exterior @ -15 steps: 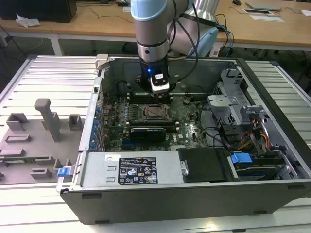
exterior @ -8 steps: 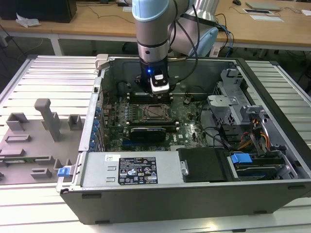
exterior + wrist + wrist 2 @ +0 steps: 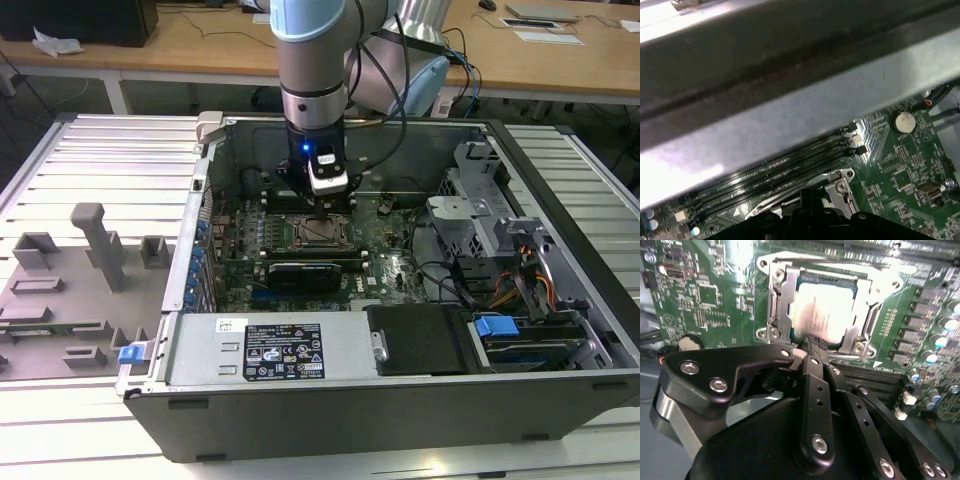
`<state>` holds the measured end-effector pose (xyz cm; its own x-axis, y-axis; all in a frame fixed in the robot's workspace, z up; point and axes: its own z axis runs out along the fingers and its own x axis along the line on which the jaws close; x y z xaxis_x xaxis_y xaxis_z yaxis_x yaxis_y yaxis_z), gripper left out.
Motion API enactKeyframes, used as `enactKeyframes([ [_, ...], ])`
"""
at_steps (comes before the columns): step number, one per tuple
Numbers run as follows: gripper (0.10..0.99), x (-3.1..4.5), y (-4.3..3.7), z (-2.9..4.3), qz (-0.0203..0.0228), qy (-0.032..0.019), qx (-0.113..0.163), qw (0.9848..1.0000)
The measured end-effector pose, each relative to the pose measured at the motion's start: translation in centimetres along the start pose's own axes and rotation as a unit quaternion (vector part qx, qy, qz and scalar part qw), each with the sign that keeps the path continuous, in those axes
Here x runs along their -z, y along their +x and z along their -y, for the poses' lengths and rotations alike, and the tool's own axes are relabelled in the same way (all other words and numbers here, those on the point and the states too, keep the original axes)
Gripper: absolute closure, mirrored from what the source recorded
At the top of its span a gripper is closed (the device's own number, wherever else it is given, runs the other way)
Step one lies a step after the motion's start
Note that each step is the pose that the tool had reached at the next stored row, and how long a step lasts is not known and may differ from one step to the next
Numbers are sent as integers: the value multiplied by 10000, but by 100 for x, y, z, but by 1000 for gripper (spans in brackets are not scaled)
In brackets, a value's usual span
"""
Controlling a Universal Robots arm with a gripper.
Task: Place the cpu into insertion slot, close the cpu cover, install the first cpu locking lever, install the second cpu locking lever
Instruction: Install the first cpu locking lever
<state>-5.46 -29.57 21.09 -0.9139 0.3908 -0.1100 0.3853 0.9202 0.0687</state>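
In the second wrist view the cpu [image 3: 822,315] lies flat in the insertion slot, its pale metal top showing through the window of the cpu cover [image 3: 782,302]. The silver cover lies down over the chip. My gripper [image 3: 812,344] is shut, and its black tip rests at the cover's edge nearest the camera, holding nothing. A thin shiny lever bar [image 3: 840,264] runs along the far side of the socket. In the exterior view the gripper [image 3: 325,198] hangs just behind the insertion slot [image 3: 322,231] inside the open computer case.
A long black card [image 3: 318,272] lies in front of the socket, with the power supply box [image 3: 270,350] nearer still. A drive cage [image 3: 470,215] and cables fill the exterior view's right. Memory slots [image 3: 780,165] and the case wall [image 3: 790,115] run close by.
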Motion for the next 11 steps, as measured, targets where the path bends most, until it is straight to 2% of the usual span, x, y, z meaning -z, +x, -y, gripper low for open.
enactKeyframes([
  [4,980,58,-9,2,26,59,9,10000],
  [11,980,60,-31,53,26,62,9,10000],
])
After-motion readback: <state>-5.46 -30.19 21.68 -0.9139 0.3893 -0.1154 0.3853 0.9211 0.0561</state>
